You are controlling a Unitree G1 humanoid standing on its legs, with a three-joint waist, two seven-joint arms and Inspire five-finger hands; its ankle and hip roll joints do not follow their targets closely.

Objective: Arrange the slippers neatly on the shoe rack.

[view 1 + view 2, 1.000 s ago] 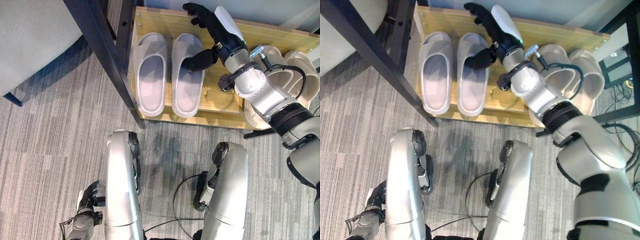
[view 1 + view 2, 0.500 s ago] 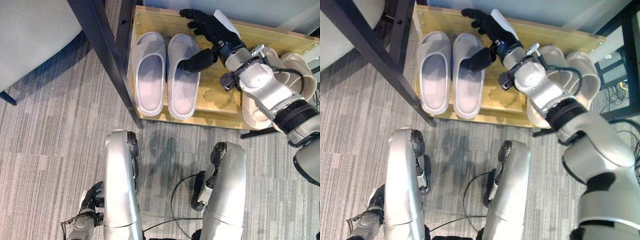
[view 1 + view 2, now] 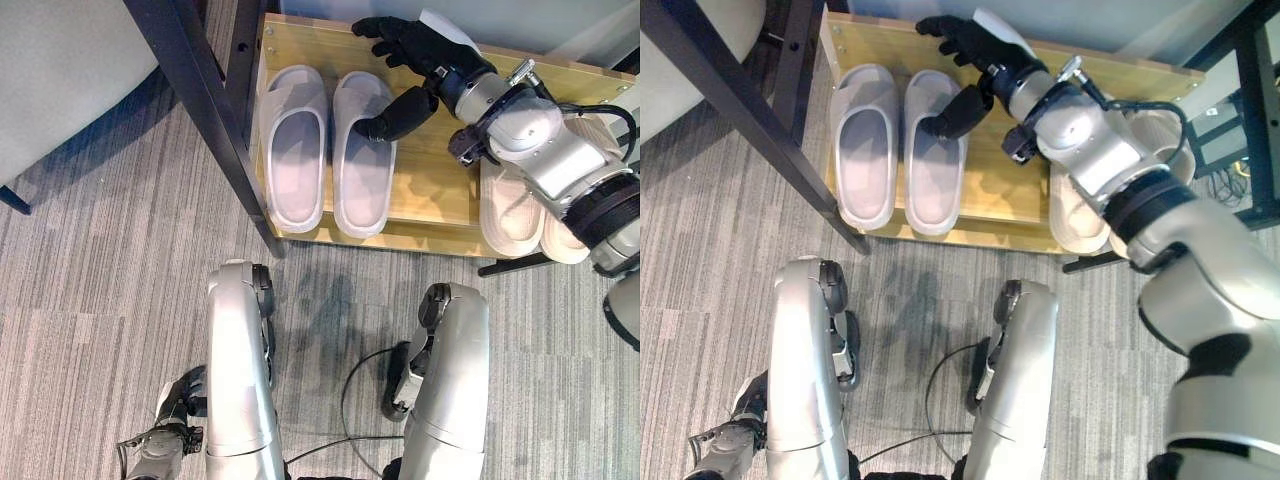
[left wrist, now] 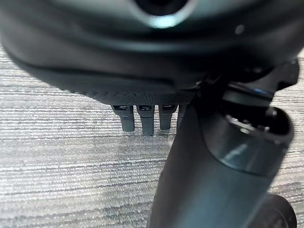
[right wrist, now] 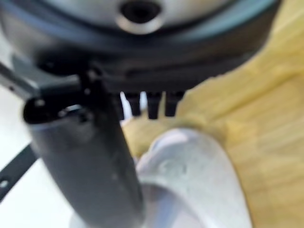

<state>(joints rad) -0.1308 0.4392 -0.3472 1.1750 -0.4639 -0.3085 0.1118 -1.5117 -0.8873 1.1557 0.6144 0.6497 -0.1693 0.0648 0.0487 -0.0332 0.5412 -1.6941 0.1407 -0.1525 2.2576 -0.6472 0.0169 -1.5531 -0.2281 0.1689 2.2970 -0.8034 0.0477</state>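
Two pale lilac slippers lie side by side on the left half of the wooden shoe rack (image 3: 432,190): the left one (image 3: 296,150) and the right one (image 3: 360,170). My right hand (image 3: 418,45) hovers open above the right slipper's toe end, fingers spread toward the rack's back edge. Its thumb (image 3: 395,110) reaches over that slipper's foot opening; the right wrist view shows the thumb (image 5: 95,161) beside the slipper's upper (image 5: 190,171). A beige pair (image 3: 512,205) lies on the rack's right end, partly under my forearm. My left hand (image 3: 178,395) hangs low over the carpet, fingers (image 4: 142,118) relaxed.
A black table leg (image 3: 200,110) slants down just left of the rack. A grey seat (image 3: 60,70) fills the upper left. Grey striped carpet (image 3: 100,270) lies in front of the rack. A black frame (image 3: 1260,110) stands right of the rack.
My right hand has shifted only slightly. Its thumb has nudged the right lilac slipper closer to its mate. Less of the beige pair shows now.
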